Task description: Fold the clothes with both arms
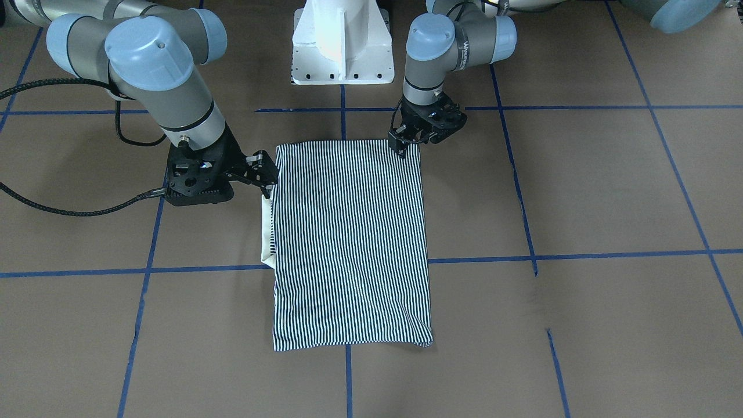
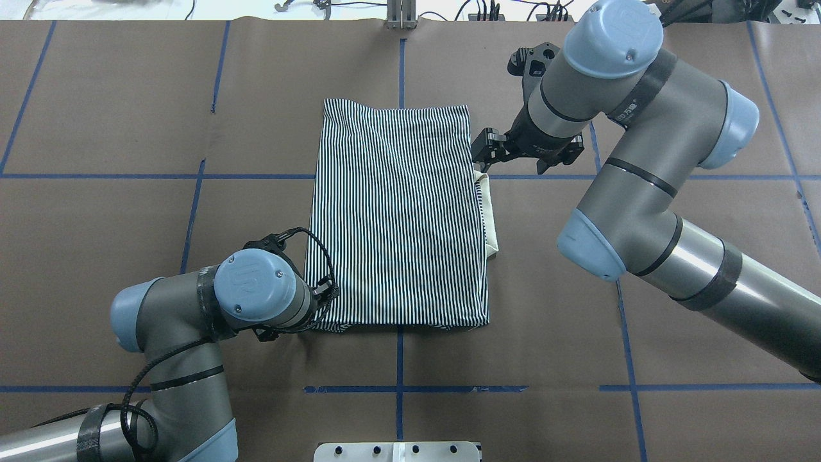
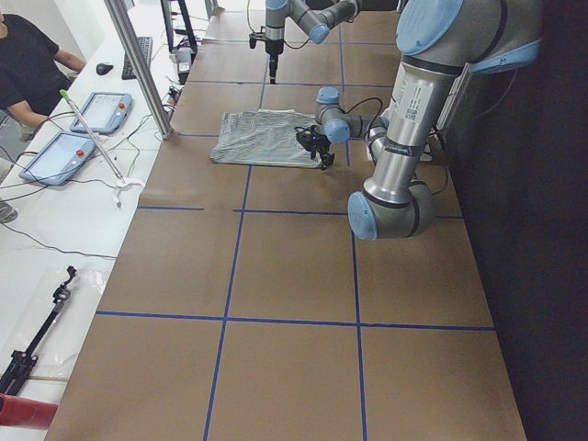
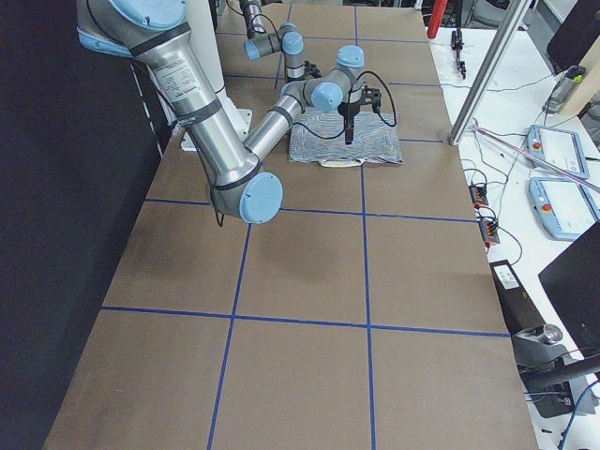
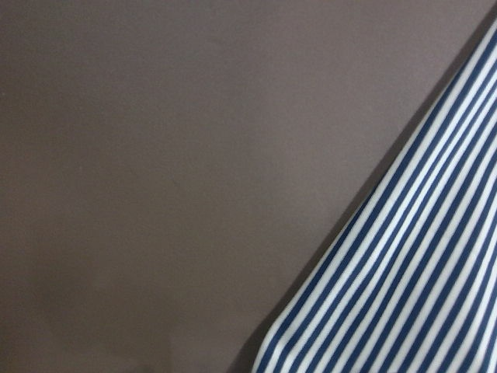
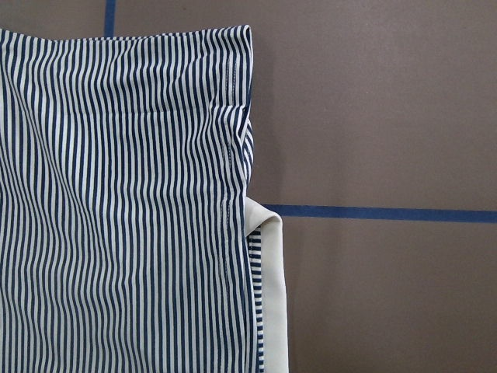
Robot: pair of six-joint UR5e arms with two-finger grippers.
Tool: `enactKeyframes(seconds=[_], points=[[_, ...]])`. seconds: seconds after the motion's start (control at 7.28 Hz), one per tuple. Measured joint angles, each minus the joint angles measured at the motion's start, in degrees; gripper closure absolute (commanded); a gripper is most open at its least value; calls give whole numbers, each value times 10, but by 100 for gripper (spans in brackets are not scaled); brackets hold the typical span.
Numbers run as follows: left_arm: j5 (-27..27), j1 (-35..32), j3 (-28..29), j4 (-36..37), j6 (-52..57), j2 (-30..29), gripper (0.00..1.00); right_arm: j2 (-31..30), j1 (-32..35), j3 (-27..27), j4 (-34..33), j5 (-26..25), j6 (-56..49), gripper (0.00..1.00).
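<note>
Polo shirt (image 1: 351, 244), judged soft and limp, is laid folded mid-frame on the counter (image 1: 580, 191); corners are best pinched. Whether jaws of left gripper (image 1: 401, 148) and right gripper (image 1: 266, 174) are wide cannot be told.

The polo shirt (image 1: 351, 244) is soft striped cloth, the table (image 1: 580, 186) matt brown paper, the right arm (image 2: 635, 141) smooth grey metal.
</note>
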Motion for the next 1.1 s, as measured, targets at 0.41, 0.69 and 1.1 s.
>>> enactKeyframes(seconds=[0.41,0.69,1.1], points=[[0,0,0,0,3,-3,88,0,1,0,0,0,0,0],[0,1,-1,0,4,-6,100,-1,1,-2,0,-1,-1,0],[0,0,-11,0,8,-6,100,-1,1,-2,0,-1,1,0]])
